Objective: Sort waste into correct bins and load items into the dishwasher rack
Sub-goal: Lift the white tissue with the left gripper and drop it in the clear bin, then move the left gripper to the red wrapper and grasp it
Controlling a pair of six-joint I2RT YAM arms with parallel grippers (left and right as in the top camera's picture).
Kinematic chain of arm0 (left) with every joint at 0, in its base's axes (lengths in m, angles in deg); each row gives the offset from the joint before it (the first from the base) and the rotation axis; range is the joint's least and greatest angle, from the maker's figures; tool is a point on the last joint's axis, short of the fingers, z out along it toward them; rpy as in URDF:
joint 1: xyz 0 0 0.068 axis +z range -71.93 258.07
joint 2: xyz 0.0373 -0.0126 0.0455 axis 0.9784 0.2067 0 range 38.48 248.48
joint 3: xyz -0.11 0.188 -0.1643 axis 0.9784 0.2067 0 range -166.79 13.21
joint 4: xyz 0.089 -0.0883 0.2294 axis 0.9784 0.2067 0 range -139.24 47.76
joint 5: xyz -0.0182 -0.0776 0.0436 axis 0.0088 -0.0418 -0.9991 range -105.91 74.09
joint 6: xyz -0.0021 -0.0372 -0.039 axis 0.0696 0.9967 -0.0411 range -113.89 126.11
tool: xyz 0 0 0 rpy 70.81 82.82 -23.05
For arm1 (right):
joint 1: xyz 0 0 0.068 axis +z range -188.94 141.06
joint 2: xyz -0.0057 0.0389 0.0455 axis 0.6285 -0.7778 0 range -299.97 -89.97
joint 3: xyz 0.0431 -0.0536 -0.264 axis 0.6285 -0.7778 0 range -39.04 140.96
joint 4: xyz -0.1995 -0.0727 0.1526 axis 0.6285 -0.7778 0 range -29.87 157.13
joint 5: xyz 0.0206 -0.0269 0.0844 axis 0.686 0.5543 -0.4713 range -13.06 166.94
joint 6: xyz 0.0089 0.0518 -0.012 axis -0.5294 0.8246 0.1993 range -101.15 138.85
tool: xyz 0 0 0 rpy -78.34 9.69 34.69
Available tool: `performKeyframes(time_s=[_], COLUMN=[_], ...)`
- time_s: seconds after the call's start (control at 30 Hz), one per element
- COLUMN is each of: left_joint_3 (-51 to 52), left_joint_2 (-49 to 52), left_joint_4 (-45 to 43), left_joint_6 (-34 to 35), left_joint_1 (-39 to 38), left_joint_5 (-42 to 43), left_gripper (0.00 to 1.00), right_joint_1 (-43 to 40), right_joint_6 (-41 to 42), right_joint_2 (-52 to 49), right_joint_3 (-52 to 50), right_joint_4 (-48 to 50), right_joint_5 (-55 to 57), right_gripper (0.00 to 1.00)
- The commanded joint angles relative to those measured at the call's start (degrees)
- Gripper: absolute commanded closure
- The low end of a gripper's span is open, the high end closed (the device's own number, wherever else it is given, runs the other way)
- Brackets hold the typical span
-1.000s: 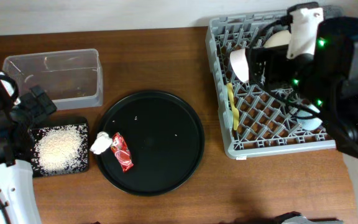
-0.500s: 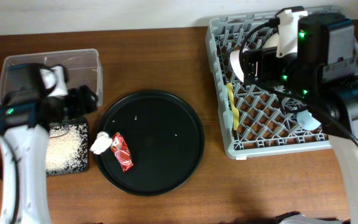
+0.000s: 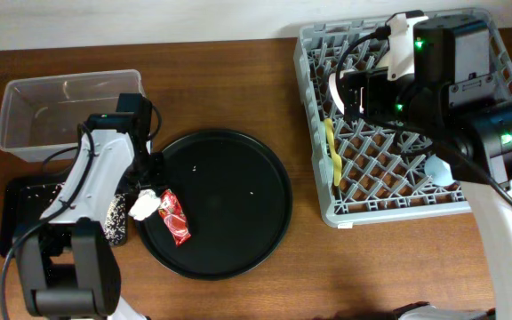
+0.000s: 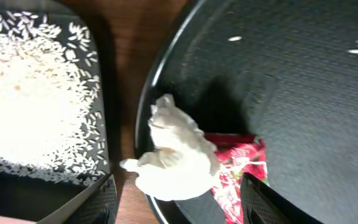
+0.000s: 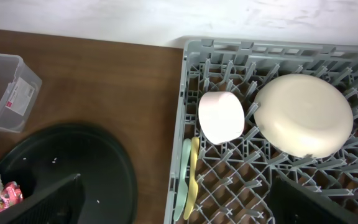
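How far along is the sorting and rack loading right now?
Done: rice sits in the black rectangular tray; plate, bowl, mint utensil and yellow utensil are in the dishwasher rack. In hand: the left gripper is coming down to the tissue, jaws apart, not gripping yet. Left: tissue and red wrapper, both at the round tray's edge, need binning.

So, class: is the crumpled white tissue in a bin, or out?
Out. The tissue lies on the rim of the round black tray, against the red wrapper, beside the rice tray, not in it.

Large round black tray on brown wooden table; pale wall behind.
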Motion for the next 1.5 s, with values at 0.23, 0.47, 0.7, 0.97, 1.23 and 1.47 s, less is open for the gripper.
performKeyframes(time_s=[0.23,0.47,0.7,0.97,1.23,1.47], left_joint_3=[2.60,3.17,-12.31,-32.81,-32.20,-32.54], left_joint_2=[4.81,5.05,5.03,5.03,11.76,12.48], left_joint_4=[-0.26,-0.55,12.44,6.25,-9.31,-3.63], left_joint_6=[2.05,2.21,2.19,1.92,1.27,-0.22], left_joint_1=[-1.64,-1.64,-1.62,-1.20,4.07,6.34], left_joint_5=[1.55,1.55,1.53,-7.58,-10.80,1.14], left_gripper=[0.42,0.90,0.99,0.99,0.96,0.36], right_joint_1=[-0.07,-0.07,-0.07,-0.07,-0.07,-0.07], right_joint_6=[0.00,0.00,0.00,0.00,0.00,0.00], right_joint_2=[0.00,0.00,0.00,0.00,0.00,0.00], right_joint_3=[-0.09,-0.09,-0.09,-0.09,-0.09,-0.09], right_joint_4=[-0.07,-0.48,-0.48,-0.96,-1.97,-2.27], right_joint_5=[0.92,0.92,0.92,0.92,0.92,0.92], right_gripper=[0.02,0.02,0.02,0.02,0.02,0.02])
